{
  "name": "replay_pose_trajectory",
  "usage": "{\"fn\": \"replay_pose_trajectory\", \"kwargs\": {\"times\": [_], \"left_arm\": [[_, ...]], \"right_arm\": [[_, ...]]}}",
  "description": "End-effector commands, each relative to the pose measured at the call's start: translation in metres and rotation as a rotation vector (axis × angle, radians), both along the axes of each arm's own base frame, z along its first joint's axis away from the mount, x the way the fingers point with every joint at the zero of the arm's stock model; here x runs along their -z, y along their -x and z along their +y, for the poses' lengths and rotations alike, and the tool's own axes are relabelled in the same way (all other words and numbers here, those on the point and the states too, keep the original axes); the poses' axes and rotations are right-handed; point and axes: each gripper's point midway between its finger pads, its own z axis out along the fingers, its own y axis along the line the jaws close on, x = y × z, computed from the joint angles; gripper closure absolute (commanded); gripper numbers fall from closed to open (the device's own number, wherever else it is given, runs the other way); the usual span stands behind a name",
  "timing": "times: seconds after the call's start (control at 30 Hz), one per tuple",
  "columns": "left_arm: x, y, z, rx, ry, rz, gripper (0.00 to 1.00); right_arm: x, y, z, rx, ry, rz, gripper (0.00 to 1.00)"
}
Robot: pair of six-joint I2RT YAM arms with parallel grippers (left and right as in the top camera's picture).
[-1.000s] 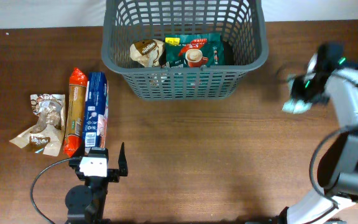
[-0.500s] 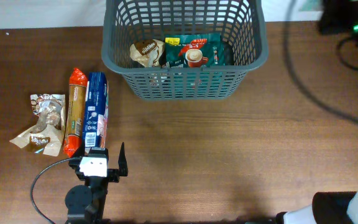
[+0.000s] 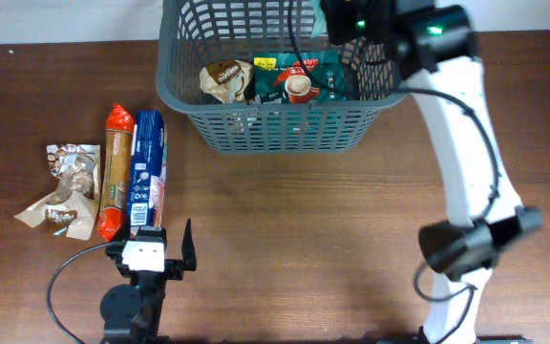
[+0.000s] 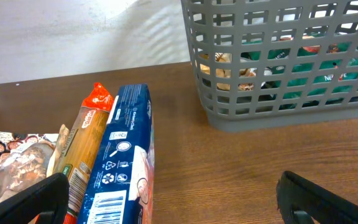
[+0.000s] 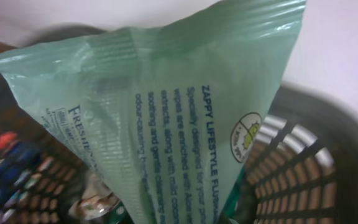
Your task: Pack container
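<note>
The dark grey lattice basket (image 3: 275, 129) stands at the back middle of the table and holds a tan snack packet (image 3: 225, 81) and a green coffee packet (image 3: 304, 81). My right gripper (image 3: 344, 21) hangs over the basket's back right part. It is shut on a pale green wipes packet (image 5: 166, 118), which fills the right wrist view and hides the fingers; the basket wall (image 5: 297, 180) shows below it. My left gripper (image 3: 151, 244) is open and empty, low near the front edge, with its fingers (image 4: 316, 199) spread wide apart.
An orange packet (image 3: 116, 167), a blue biscuit packet (image 3: 148, 167) and a clear brown snack packet (image 3: 65, 191) lie side by side at the left, just beyond my left gripper. The orange packet (image 4: 86, 149) and blue packet (image 4: 126, 155) also show in the left wrist view.
My right arm has swung from the table's right side to above the basket's back right part. The left arm and the packets on the table have not moved.
</note>
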Motion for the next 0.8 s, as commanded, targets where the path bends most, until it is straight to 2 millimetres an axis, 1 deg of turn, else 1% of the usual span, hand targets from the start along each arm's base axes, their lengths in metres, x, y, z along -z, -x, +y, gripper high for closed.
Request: {"fn": "replay_pose_trajectory", "kwargs": {"times": [0.0, 0.07, 0.13, 0.2, 0.33, 0.4, 0.5, 0.6, 0.7, 0.73, 0.77], "left_arm": [[0.001, 0.000, 0.001, -0.005, 0.001, -0.001, 0.01], [0.001, 0.000, 0.001, -0.005, 0.001, -0.001, 0.01], [0.001, 0.000, 0.001, -0.005, 0.001, -0.001, 0.01], [0.001, 0.000, 0.001, -0.005, 0.001, -0.001, 0.01], [0.001, 0.000, 0.001, -0.005, 0.001, -0.001, 0.01], [0.001, 0.000, 0.001, -0.005, 0.001, -0.001, 0.01], [0.001, 0.000, 0.001, -0.005, 0.001, -0.001, 0.01], [0.001, 0.000, 0.001, -0.005, 0.001, -0.001, 0.01], [0.001, 0.000, 0.001, -0.005, 0.001, -0.001, 0.01], [0.001, 0.000, 0.001, -0.005, 0.001, -0.001, 0.01], [0.001, 0.000, 0.001, -0.005, 0.001, -0.001, 0.01]], "right_arm": [[0.026, -0.019, -0.017, 0.200, -0.045, 0.067, 0.96], [0.043, -0.025, -0.024, 0.275, -0.054, 0.105, 0.97], [0.058, -0.030, -0.035, 0.372, -0.054, 0.134, 0.96], [0.071, -0.033, -0.042, 0.437, -0.047, 0.155, 0.97], [0.095, -0.037, -0.043, 0.454, -0.024, 0.199, 0.96], [0.108, -0.036, -0.044, 0.458, -0.005, 0.229, 0.97], [0.125, -0.031, -0.049, 0.515, -0.004, 0.286, 0.97], [0.131, -0.026, -0.057, 0.584, -0.013, 0.317, 0.96], [0.130, -0.026, -0.059, 0.591, -0.005, 0.313, 0.96], [0.131, -0.025, -0.059, 0.592, -0.003, 0.318, 0.92], [0.132, -0.023, -0.059, 0.593, 0.002, 0.324, 0.85]]}}
